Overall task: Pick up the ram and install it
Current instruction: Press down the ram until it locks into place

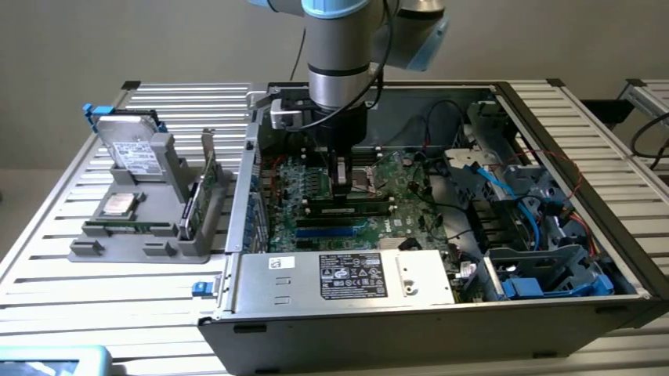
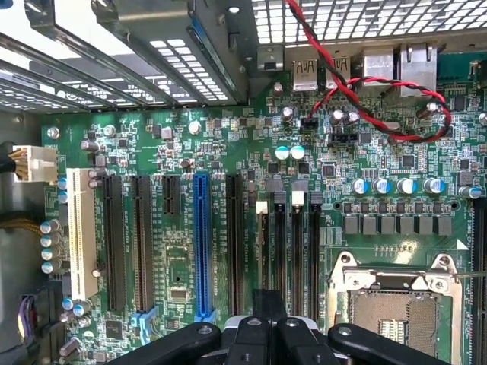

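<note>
Arm [image 1: 337, 55] plunges straight down into the case, hand [image 1: 340, 182] closed over the ram [image 1: 350, 209].

Little wording can be made out with certainty. The silver metal power-supply box [image 1: 345, 278] at the front edge of the open grey computer case [image 1: 418, 329] carries a black rating label [image 1: 352, 276] and a small white sticker [image 1: 279, 264], both printed too small to read. The green motherboard [image 2: 228, 137] bears white printing beside its slots, of which DELL can be read.

A lab: slotted aluminium workbench [image 1: 63, 258], opened computer case [image 1: 418, 313], grey parts fixture [image 1: 136, 235]
</note>
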Robot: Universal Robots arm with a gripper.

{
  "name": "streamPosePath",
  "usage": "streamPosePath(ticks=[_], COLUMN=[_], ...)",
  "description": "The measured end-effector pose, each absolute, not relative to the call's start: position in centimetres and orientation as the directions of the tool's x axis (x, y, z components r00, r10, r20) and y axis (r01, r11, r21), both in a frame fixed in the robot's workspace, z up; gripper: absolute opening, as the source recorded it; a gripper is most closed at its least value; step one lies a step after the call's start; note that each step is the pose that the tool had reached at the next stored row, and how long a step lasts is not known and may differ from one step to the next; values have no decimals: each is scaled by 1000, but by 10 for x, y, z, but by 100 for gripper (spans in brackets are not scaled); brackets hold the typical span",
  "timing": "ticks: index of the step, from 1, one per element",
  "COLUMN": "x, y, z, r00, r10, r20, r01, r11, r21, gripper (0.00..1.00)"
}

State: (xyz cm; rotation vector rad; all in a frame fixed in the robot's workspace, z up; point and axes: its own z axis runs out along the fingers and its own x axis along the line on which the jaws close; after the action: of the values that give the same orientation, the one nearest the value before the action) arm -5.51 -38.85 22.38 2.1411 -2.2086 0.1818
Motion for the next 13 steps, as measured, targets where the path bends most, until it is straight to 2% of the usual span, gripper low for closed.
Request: streamPosePath(ticks=[13], x=[-41], y=[-389], z=[236], r00=[-33], r10=[-992], r20=[125], r01=[-999], r11=[28], r21=[-43], gripper=[11])
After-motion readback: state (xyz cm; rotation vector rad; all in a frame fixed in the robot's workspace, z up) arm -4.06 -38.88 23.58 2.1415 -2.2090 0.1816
